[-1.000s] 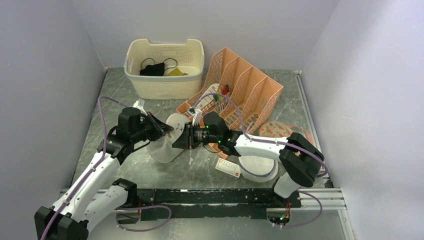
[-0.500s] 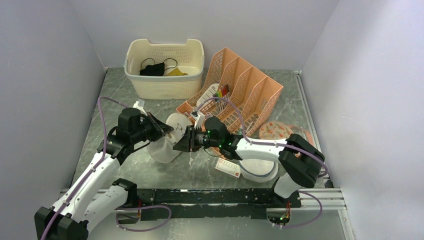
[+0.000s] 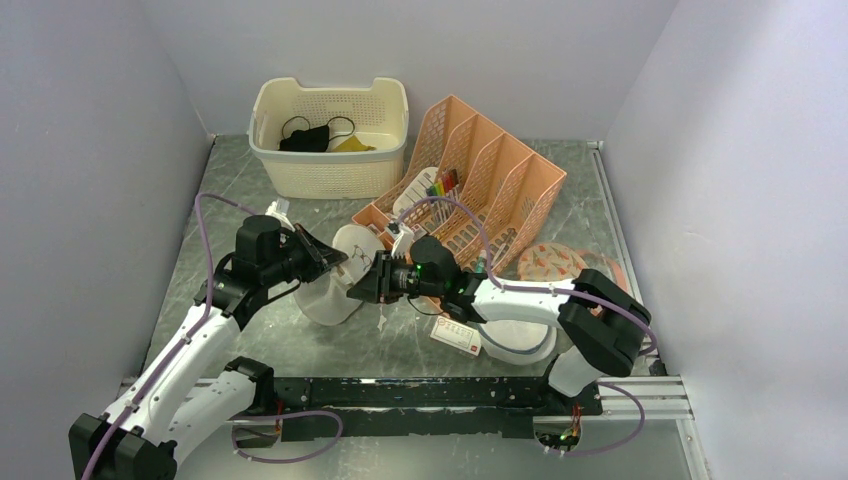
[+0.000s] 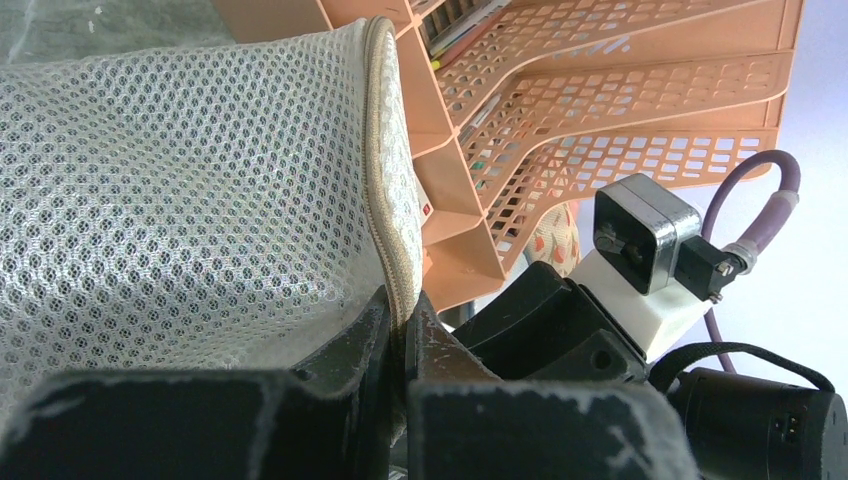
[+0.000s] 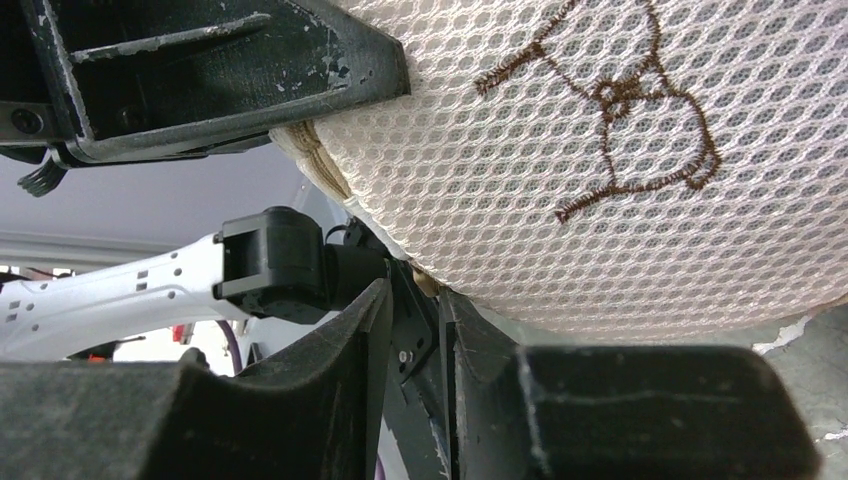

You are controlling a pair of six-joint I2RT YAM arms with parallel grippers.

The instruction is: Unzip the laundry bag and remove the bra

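Note:
The laundry bag [image 3: 328, 296], a white mesh cylinder with a beige zipper rim [image 4: 385, 180], is held up off the table between the two arms. My left gripper [image 4: 402, 305] is shut on that rim, and in the top view the left gripper [image 3: 338, 260] sits at the bag's upper edge. From the bag's right side, my right gripper [image 5: 415, 290] has its tips at the lower rim and its jaws a narrow gap apart. A bit of tan trim lies at the tips. Brown embroidery [image 5: 620, 100] marks the bag's flat face. The bra is hidden.
At the back stands a cream basket [image 3: 385, 150] holding a black cloth [image 3: 305, 138]. An orange file organizer [image 3: 490, 180] lies just behind the right arm. Under that arm are a white disc with a grey rim [image 3: 525, 340] and a red-and-white card [image 3: 455, 336].
My right gripper has turned a little, nearly in place, and its jaws have parted slightly. The left gripper and the bag have stayed put.

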